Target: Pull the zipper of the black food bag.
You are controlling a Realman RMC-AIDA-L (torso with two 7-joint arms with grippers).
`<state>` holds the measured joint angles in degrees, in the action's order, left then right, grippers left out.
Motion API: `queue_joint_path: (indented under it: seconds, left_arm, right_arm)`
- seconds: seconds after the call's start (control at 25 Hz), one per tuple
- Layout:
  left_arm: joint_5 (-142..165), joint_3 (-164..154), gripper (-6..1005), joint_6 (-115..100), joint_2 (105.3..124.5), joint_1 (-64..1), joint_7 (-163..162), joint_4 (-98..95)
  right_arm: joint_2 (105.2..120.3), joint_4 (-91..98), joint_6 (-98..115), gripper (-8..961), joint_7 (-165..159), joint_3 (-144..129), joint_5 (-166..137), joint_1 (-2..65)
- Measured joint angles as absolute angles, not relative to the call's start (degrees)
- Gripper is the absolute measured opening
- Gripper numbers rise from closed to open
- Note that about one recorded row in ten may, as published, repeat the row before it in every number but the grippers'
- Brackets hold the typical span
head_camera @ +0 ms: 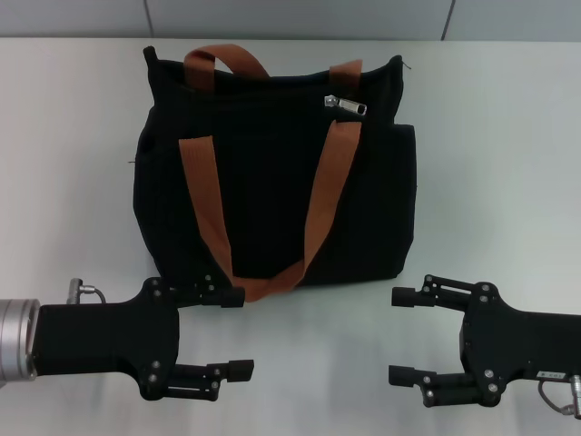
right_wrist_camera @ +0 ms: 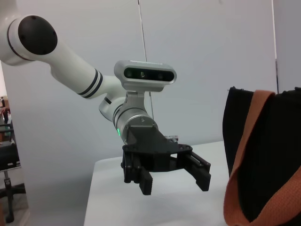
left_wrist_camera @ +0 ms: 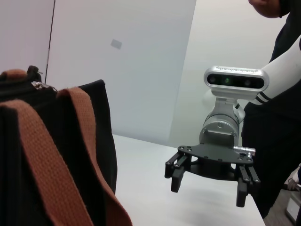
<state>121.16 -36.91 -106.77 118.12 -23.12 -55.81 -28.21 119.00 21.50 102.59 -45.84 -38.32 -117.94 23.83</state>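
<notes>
The black food bag (head_camera: 263, 182) stands upright on the white table (head_camera: 508, 163) with its top edge up. Its two orange-brown straps (head_camera: 198, 182) run down its front. The silver zipper (head_camera: 349, 104) lies near the right end of the top edge. My left gripper (head_camera: 238, 332) is open and empty just in front of the bag's near left corner. My right gripper (head_camera: 398, 335) is open and empty in front of the near right corner. The left wrist view shows the bag (left_wrist_camera: 94, 122) and the right gripper (left_wrist_camera: 210, 181). The right wrist view shows the bag (right_wrist_camera: 282, 155) and the left gripper (right_wrist_camera: 174, 176).
A person in dark clothes (left_wrist_camera: 282, 117) stands past the table's edge behind the right arm. Bare table lies to both sides of the bag and between the two grippers.
</notes>
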Motion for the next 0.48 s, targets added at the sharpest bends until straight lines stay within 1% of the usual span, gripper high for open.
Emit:
queue_joint_path:
  seconds: [0.48]
  left_arm:
    - [120.94,-36.44,810,-107.21,117.98,-22.89,-55.81,-28.21]
  right_arm:
    - [119.00,21.44,102.10,818,-45.71,-38.32,-118.13,24.58]
